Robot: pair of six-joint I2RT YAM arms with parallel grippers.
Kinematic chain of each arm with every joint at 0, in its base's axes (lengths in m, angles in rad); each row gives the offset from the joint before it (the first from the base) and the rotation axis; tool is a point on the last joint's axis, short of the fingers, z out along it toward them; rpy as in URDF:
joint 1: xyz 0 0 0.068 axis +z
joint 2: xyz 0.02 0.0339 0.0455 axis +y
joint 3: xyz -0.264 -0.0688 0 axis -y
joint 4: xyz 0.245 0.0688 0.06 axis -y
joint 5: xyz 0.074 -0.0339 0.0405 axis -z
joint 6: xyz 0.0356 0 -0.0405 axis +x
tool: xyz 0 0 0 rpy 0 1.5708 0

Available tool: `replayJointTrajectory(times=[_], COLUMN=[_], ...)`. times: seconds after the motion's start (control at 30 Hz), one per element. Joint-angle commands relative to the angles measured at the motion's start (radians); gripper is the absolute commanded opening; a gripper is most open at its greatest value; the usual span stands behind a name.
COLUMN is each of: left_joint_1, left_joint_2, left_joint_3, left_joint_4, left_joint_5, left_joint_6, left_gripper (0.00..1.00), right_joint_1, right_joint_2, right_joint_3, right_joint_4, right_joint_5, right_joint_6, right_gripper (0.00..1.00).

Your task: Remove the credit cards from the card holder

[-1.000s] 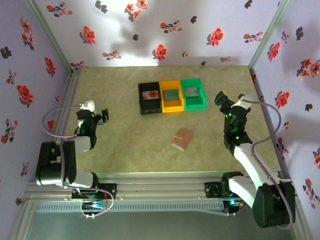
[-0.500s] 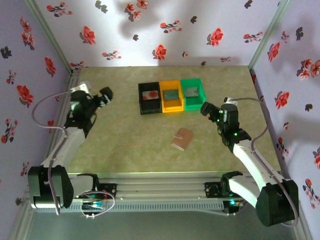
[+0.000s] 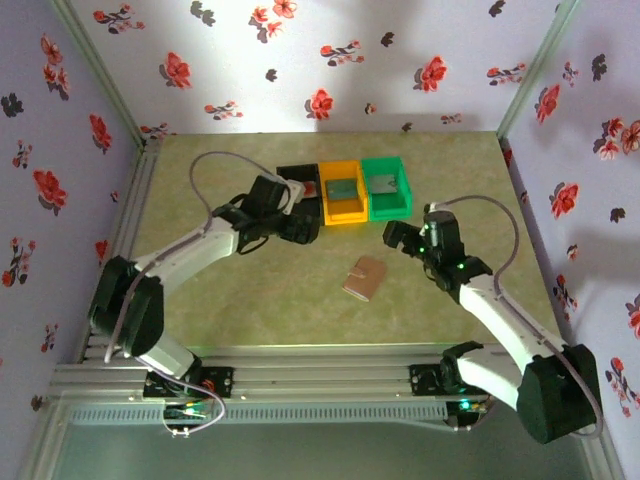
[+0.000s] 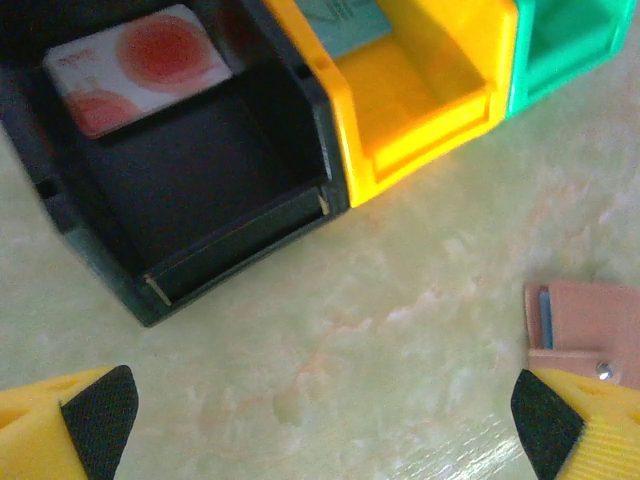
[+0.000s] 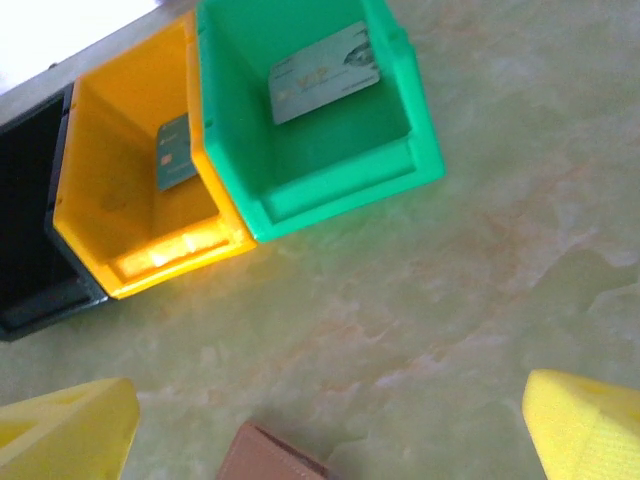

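The pinkish-tan card holder (image 3: pixel 364 277) lies folded on the table in front of the bins. In the left wrist view the card holder (image 4: pixel 590 325) sits at the right edge, with a thin blue card edge (image 4: pixel 545 316) showing in its slot. In the right wrist view only a corner of the card holder (image 5: pixel 265 460) appears at the bottom. My left gripper (image 3: pixel 300 228) hangs open over the front of the black bin, left of the holder. My right gripper (image 3: pixel 395 237) is open just above and right of the holder. Both grippers (image 4: pixel 320 425) (image 5: pixel 330 430) are empty.
Three bins stand in a row behind the holder: black (image 4: pixel 230 200), orange (image 3: pixel 343 192) and green (image 3: pixel 385 188). Each holds one card: a red-patterned one (image 4: pixel 140 65), a teal one (image 5: pixel 175 152) and a grey one (image 5: pixel 325 72). Floral walls enclose the table.
Both arms swung in from the table's sides toward the middle. The left gripper moved right to the black bin, the right one moved left toward the holder. Both stayed open.
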Motion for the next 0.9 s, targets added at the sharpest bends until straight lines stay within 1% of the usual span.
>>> replayJointTrajectory(times=[0.0, 0.07, 0.13, 0.2, 0.3, 0.4, 0.5, 0.63, 0.73, 0.87], left_joint_1=[-0.065, -0.097, -0.121, -0.127, -0.141, -0.192, -0.241, -0.279, -0.301, -0.309], left_joint_2=[0.077, 0.140, 0.203, 0.253, 0.291, 0.332, 0.369, 0.387, 0.401, 0.414], left_joint_3=[0.138, 0.215, 0.277, 0.328, 0.355, 0.384, 0.406, 0.404, 0.406, 0.400], left_joint_4=[-0.237, -0.323, -0.383, -0.413, -0.411, -0.442, -0.469, -0.445, -0.424, -0.362], left_joint_5=[0.033, 0.032, 0.029, 0.047, 0.128, 0.137, 0.135, 0.141, 0.128, 0.086], left_joint_6=[0.215, 0.301, 0.356, 0.363, 0.360, 0.400, 0.459, 0.503, 0.535, 0.549], left_gripper=[1.00, 1.00, 1.00, 0.99, 0.97, 0.97, 0.92, 0.88, 0.88, 0.88], right_joint_1=[0.010, 0.011, 0.010, 0.012, 0.012, 0.012, 0.012, 0.013, 0.013, 0.013], right_joint_2=[0.024, 0.032, 0.038, 0.038, 0.029, 0.021, 0.025, 0.029, 0.026, 0.007], right_joint_3=[0.018, 0.015, 0.011, 0.008, 0.000, -0.012, -0.015, -0.017, -0.018, -0.023], right_joint_4=[0.000, 0.012, 0.024, 0.027, 0.031, 0.048, 0.057, 0.060, 0.059, 0.058], right_joint_5=[-0.020, -0.023, -0.032, -0.039, -0.036, -0.034, -0.040, -0.048, -0.047, -0.035], right_joint_6=[-0.016, -0.012, -0.006, -0.005, -0.003, 0.001, 0.003, 0.006, 0.006, 0.006], right_gripper=[0.99, 0.99, 0.99, 0.99, 0.99, 0.99, 0.99, 0.99, 0.99, 0.99])
